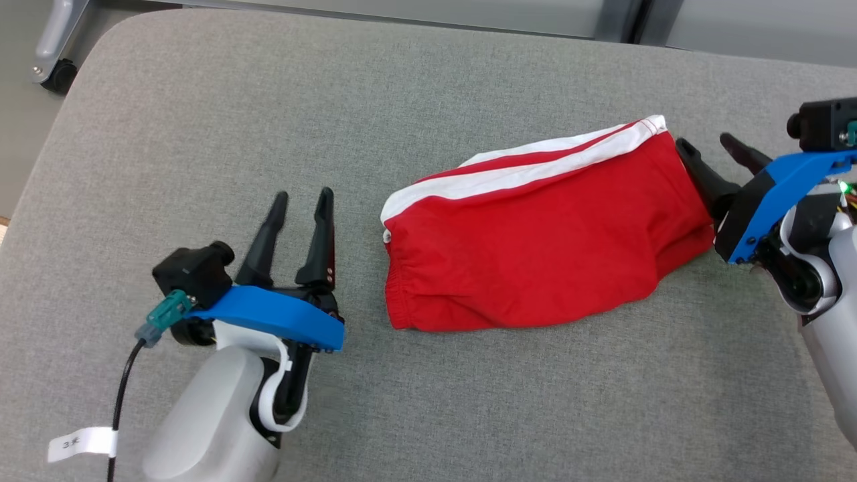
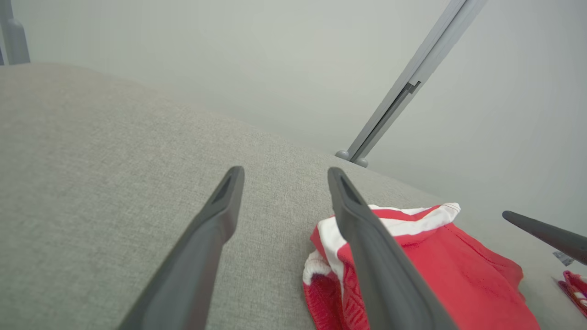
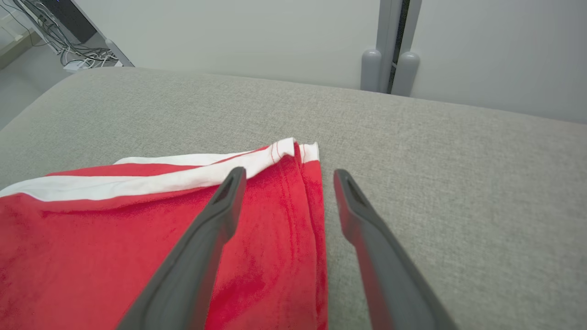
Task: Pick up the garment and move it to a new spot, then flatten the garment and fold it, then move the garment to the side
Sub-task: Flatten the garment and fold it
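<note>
Left hand [image 1: 303,194], right hand [image 1: 704,140]: long dark tapered fingers [image 1: 318,234], blue bracket [image 1: 268,318], black camera block [image 1: 191,271], pale grey forearm [image 1: 207,415]. Left: teal plug [image 1: 164,314], black cable [image 1: 120,402], white paper tag [image 1: 80,443].

The desk [image 1: 201,120] has a grey woven cloth top, flat and smooth, with a rounded far-left corner. Red shorts [image 1: 535,261] lie on it to the right of the middle, folded over and stretched sideways, the gathered elastic waist at the left end and the stitched hem at the right, a little farther back. Two white stripes run along the far edge, and the red cloth lies fairly flat with a few soft wrinkles.
</note>
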Tool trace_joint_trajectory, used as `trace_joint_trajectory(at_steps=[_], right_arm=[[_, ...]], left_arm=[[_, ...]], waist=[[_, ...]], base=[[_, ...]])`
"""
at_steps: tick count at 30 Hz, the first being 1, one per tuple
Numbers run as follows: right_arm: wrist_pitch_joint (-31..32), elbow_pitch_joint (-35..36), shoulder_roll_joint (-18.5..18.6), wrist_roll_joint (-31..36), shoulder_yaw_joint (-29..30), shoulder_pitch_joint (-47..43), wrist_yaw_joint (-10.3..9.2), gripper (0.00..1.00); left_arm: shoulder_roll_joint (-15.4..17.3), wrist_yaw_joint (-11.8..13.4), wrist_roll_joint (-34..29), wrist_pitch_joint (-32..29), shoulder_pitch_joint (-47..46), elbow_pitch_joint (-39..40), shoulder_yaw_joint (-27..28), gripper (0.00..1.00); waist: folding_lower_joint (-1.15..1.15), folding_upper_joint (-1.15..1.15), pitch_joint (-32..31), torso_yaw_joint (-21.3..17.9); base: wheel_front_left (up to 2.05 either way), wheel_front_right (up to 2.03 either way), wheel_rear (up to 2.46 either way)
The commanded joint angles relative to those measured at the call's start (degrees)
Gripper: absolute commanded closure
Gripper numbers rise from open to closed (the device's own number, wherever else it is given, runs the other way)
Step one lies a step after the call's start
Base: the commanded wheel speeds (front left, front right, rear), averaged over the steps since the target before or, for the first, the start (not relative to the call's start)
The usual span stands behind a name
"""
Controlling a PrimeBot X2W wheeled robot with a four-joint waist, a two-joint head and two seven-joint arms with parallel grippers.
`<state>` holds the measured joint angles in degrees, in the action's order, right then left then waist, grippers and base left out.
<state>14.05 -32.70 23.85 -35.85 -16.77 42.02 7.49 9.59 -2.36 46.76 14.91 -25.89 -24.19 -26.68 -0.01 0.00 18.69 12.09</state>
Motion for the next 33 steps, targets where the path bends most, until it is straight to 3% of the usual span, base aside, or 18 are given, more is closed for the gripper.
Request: trace_joint_trajectory(at_steps=[1,5,10,20,21,22,33], right_arm=[[-0.2,-0.6,-0.3,0.3,0.3,-0.9,0.01,0.00],[-0.6,-2.9,-1.5,0.5,2.6,-1.6,0.01,0.00],[-0.4,-7.1,-3.7,2.6,5.6,0.5,0.01,0.00],[1.7,-18.3,-9.6,12.0,8.7,4.5,0.02,0.00],[2.1,-18.8,-10.2,13.0,8.1,4.3,0.09,0.56],[2.2,-19.0,-10.7,13.7,7.8,4.0,0.09,1.00],[-3.6,-13.2,-9.4,14.6,11.4,-1.4,0.00,1.00]], left_arm=[[0.5,0.4,-3.0,0.3,0.1,1.2,1.2,0.00],[-0.1,0.2,-13.5,0.3,2.2,4.9,4.6,0.00],[-1.9,-1.2,-22.3,0.3,3.4,8.2,9.2,0.00],[-4.9,-3.9,-28.8,0.3,4.2,8.2,14.5,0.00],[-5.1,-4.1,-29.0,0.3,4.3,8.0,14.6,0.00],[-5.3,-4.2,-29.2,0.3,4.4,7.8,14.9,0.00],[-5.2,-5.1,-30.4,0.3,7.1,6.5,17.8,0.00]], waist=[[0.01,0.00,-0.2,0.0],[0.01,0.00,0.1,0.4],[0.01,0.00,1.5,1.2],[0.01,0.00,3.4,2.6],[0.01,0.00,3.3,2.6],[0.01,0.00,3.2,2.6],[0.01,0.00,-1.6,-1.1]], base=[[0.00,0.00,0.00],[0.00,0.00,0.00],[0.00,0.00,0.00],[0.00,0.00,0.00],[0.00,0.00,0.00],[0.00,0.00,0.00],[0.00,0.00,0.00]])
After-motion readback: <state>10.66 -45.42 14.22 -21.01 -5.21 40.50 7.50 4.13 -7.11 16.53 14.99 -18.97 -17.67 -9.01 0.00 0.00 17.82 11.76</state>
